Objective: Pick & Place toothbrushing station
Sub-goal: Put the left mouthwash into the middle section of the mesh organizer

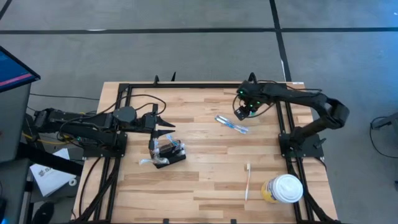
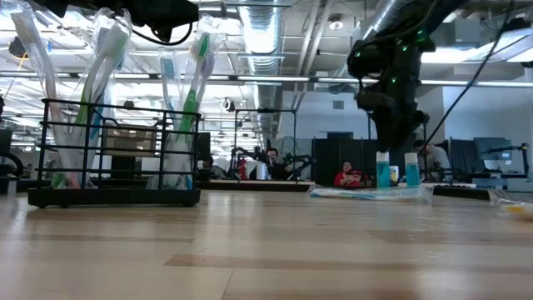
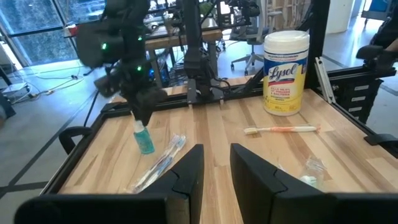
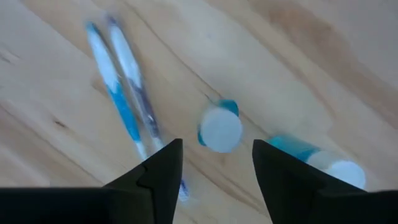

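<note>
Wooden desk [image 1: 205, 177], butcher-block top, bordered by a black rail frame along the far edge and both sides.

Toothbrushing station [image 1: 169, 153]: small black wire holder box, left of centre, upright on the desk, loaded with wrapped toothbrushes standing on end. Touching nothing but the desk in the low view. Bare wood on its near and right sides.

Left claw [image 1: 165, 129]: just beyond the station on its far side, above the toothbrush tops, fingers [image 3: 186, 177] apart with a narrow gap, pinching nothing.

Right claw [image 1: 244, 109]: near the far right corner, pointing down, close to the right rail. Fingers [image 4: 163, 168] spread, nothing between them, hanging directly above a small white-capped teal bottle [image 4: 219, 129] standing upright. Second teal bottle [image 4: 311, 155] just beside the first, apart from it.

Wrapped pair of blue-and-white toothbrushes [image 1: 232, 124]: flat on the desk, just left of the bottles, lying diagonally.

Loose toothbrush [image 1: 247, 182]: white with orange, flat, near the front right, just left of the canister.

Yellow Lysol wipes canister [image 1: 283, 188]: white lid, upright, front right corner, close to the right rail.

Widest open stretch: central and front-left boards.
</note>
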`<action>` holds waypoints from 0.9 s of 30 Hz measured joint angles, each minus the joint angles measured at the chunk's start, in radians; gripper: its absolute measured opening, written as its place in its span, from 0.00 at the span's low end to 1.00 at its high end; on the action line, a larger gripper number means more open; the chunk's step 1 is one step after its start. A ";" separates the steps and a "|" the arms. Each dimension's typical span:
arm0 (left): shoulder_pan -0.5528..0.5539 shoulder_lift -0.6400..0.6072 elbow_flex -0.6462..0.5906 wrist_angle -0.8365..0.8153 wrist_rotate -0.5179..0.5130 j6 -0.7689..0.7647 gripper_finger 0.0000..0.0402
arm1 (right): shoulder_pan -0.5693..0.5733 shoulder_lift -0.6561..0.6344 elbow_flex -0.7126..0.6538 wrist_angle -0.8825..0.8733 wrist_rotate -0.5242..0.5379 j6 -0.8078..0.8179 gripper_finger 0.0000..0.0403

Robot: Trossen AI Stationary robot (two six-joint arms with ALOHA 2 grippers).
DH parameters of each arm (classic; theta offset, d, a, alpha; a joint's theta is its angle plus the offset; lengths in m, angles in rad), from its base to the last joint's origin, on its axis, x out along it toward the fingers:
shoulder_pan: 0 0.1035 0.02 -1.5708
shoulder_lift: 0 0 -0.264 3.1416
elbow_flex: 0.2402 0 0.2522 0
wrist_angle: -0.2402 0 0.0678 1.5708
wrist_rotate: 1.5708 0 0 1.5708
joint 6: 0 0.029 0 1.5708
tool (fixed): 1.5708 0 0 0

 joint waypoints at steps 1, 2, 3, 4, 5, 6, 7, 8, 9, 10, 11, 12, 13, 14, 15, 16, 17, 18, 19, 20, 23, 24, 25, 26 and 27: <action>0.000 0.000 0.000 0.001 0.000 0.000 0.18 | -0.003 0.027 0.015 -0.010 0.000 -0.011 0.47; 0.000 0.000 0.000 0.000 0.000 0.000 0.18 | -0.004 0.051 0.028 -0.007 0.000 -0.023 0.47; 0.000 0.000 0.000 -0.001 0.000 0.000 0.18 | -0.004 0.074 0.038 -0.008 0.001 -0.036 0.48; 0.000 0.000 0.000 -0.001 0.000 0.000 0.18 | -0.004 0.102 0.053 -0.013 0.002 -0.053 0.49; 0.000 0.000 0.000 -0.001 0.000 0.000 0.18 | -0.004 0.126 0.067 -0.013 0.002 -0.068 0.49; 0.000 0.000 0.000 -0.003 0.000 0.000 0.18 | -0.004 0.149 0.082 -0.018 0.002 -0.074 0.50; 0.000 0.000 0.000 -0.004 0.000 0.000 0.18 | -0.004 0.172 0.098 -0.028 0.002 -0.076 0.50; 0.000 0.000 0.000 -0.003 0.000 0.000 0.18 | -0.003 0.191 0.111 -0.037 0.000 -0.077 0.51; 0.000 0.000 0.000 -0.003 0.000 0.000 0.18 | -0.002 0.208 0.119 -0.048 -0.001 -0.077 0.51; 0.000 0.000 0.000 -0.004 -0.001 0.000 0.18 | -0.002 0.225 0.125 -0.063 -0.001 -0.077 0.51; 0.000 0.000 0.000 -0.003 -0.001 0.000 0.18 | -0.002 0.240 0.129 -0.070 -0.001 -0.079 0.51; 0.000 0.000 0.000 -0.004 -0.001 0.000 0.18 | -0.001 0.254 0.131 -0.079 -0.001 -0.086 0.51; 0.000 0.000 0.000 -0.006 -0.001 0.000 0.18 | -0.001 0.265 0.131 -0.093 -0.001 -0.090 0.51; 0.000 0.000 0.000 -0.005 -0.001 0.000 0.18 | 0.001 0.273 0.131 -0.110 -0.001 -0.094 0.50; 0.000 0.000 0.000 -0.005 -0.002 0.000 0.18 | 0.004 0.281 0.131 -0.115 -0.001 -0.099 0.50; 0.000 0.000 0.000 -0.006 -0.005 0.000 0.18 | 0.005 0.291 0.131 -0.113 -0.001 -0.101 0.50; 0.000 0.000 0.000 -0.005 -0.006 0.000 0.18 | 0.005 0.298 0.131 -0.111 -0.001 -0.103 0.50; 0.000 0.000 0.000 -0.005 -0.006 0.000 0.18 | 0.006 0.303 0.131 -0.109 -0.001 -0.105 0.49; 0.000 0.000 0.000 -0.005 -0.006 0.000 0.18 | 0.006 0.304 0.131 -0.104 -0.001 -0.110 0.49; 0.000 0.000 0.000 -0.006 -0.006 0.000 0.18 | 0.006 0.304 0.131 -0.095 -0.001 -0.117 0.49; 0.000 0.000 0.000 -0.005 -0.005 0.000 0.18 | 0.005 0.303 0.131 -0.071 0.003 -0.119 0.48; 0.000 0.000 0.000 -0.005 -0.005 0.000 0.18 | 0.005 0.299 0.131 -0.065 0.003 -0.119 0.48; 0.000 0.000 0.000 -0.005 -0.005 0.000 0.18 | 0.005 0.295 0.131 -0.065 0.003 -0.118 0.48; 0.000 0.000 0.000 -0.005 -0.005 0.000 0.18 | 0.005 0.293 0.131 -0.066 0.003 -0.118 0.48; 0.000 0.000 0.000 -0.005 -0.005 0.000 0.18 | 0.005 0.293 0.131 -0.066 0.003 -0.118 0.48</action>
